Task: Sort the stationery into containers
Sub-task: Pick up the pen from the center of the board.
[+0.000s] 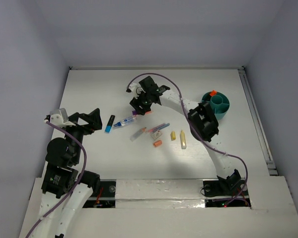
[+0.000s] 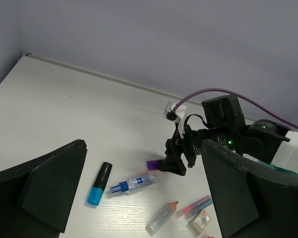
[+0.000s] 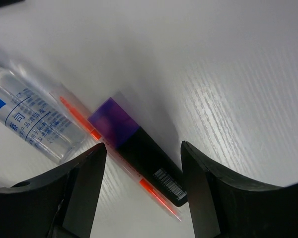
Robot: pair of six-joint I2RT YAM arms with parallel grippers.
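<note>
Purple marker (image 3: 139, 153) is lying on the tabletop (image 3: 228, 59) between the right gripper's (image 3: 143, 163) parted fingers. Left gripper (image 1: 93, 120) is gaping wide.

Soft, even light is falling from above onto the white tabletop (image 1: 114, 158), which is glowing brightest in a washed-out patch near its front centre. The arms are casting only faint, diffuse shadows.

In the left wrist view the left claw (image 2: 144, 168) is showing dark fingers (image 2: 44, 188) that are lying out of focus, while the scene beyond is reading crisply.

In the right wrist view the purple-capped black marker (image 3: 139, 148) and the clear plastic bottle with blue print (image 3: 30, 119) are showing fairly sharply. A thin orange-red pen (image 3: 149, 187) is ghosting alongside, and glare is raking across the tabletop's grain at the right.
</note>
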